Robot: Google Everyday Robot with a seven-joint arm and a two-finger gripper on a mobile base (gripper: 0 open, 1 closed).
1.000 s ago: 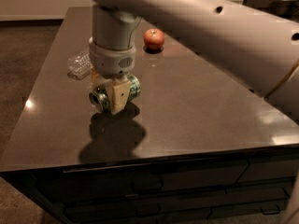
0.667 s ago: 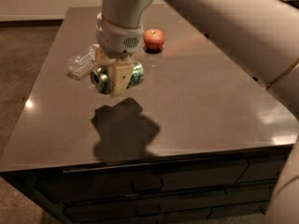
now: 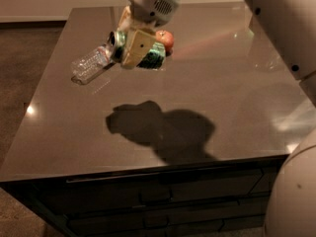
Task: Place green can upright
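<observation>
The green can (image 3: 152,56) has a mottled green-and-white body and silver ends. It lies on its side in the air, well above the dark tabletop (image 3: 207,98). My gripper (image 3: 136,51) is shut on it, with a cream finger pad (image 3: 134,47) across the can's front. The gripper hangs from the white wrist at the top of the view. Their shadow falls on the table below.
A clear plastic water bottle (image 3: 89,64) lies on its side at the table's left, just behind and left of the gripper. A red apple (image 3: 166,38) sits behind the can. My white arm fills the right edge. Drawers run below the table's front edge.
The gripper has lifted the green can off the tabletop and carried it higher. The can is still on its side. The shadow has spread and dropped away from it.
</observation>
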